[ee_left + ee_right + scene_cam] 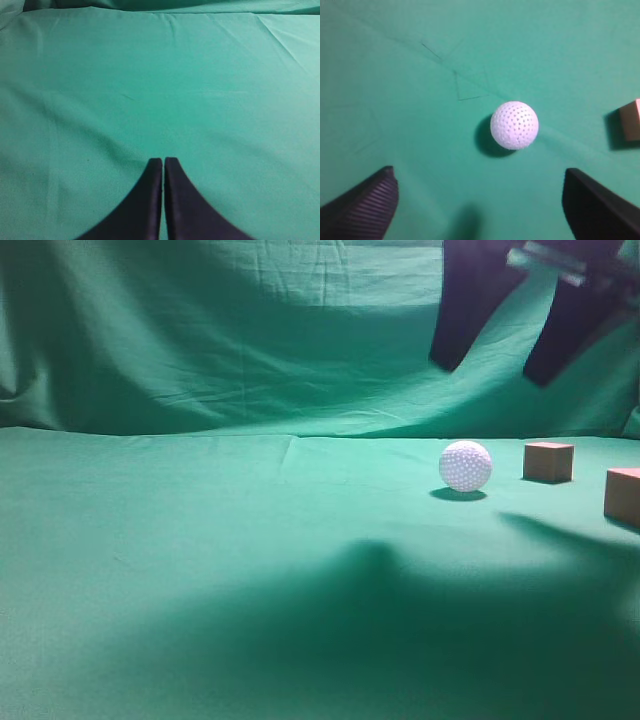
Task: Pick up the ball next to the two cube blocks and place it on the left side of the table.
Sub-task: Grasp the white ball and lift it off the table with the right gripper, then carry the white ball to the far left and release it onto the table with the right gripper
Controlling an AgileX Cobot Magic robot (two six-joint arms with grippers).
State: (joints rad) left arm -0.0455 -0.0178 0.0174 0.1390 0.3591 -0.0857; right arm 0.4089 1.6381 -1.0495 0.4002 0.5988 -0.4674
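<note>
Above the right end of the counter (200, 540), my right fingers (480, 200) hang spread wide and empty over the ball (514, 125).

The ball sits loose on the green cloth just left of the two cube blocks (549, 461); if I descend off-centre, one finger could nudge it and send it rolling, or clip the nearer cube. My left fingers (163, 165) are pressed together, holding nothing.

The exterior view looks low along the green cloth-covered table (200, 570) toward the draped backdrop. The left wrist view looks down at bare cloth. The right wrist view looks down closely on the small white dimpled ball (514, 125), shared with the exterior view (465, 466).
</note>
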